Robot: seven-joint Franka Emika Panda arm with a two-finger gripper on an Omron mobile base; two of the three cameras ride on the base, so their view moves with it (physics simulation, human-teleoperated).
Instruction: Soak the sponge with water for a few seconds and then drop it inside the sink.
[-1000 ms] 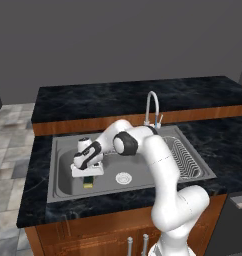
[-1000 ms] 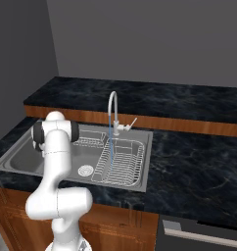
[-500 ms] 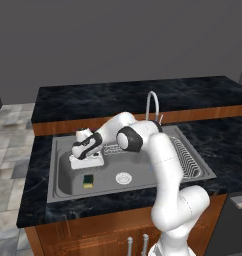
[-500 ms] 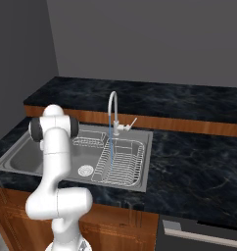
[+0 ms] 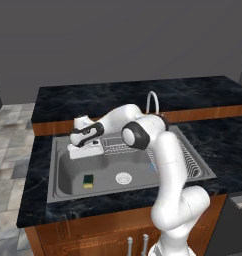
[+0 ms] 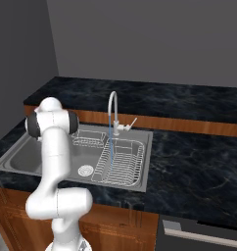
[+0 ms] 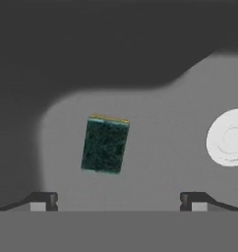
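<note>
Sponge on the sink floor, gripper spread wide above it

The sponge (image 5: 88,180) lies green side up in the sink's (image 5: 60,192) near-left part; the gripper (image 5: 84,141) hangs above, holding nothing.

Dim, flat rendered light, soft throughout.
Hand view: broad dark shadow from 9 to 1 o'clock; no glare; slight overall blur.

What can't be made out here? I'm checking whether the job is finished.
- Right base view: the arm hides the sink's left half, where the sponge lies.
- Left base view: the arm covers the water below the tap.
- Hand view: the drain is cut off by the edge.
</note>
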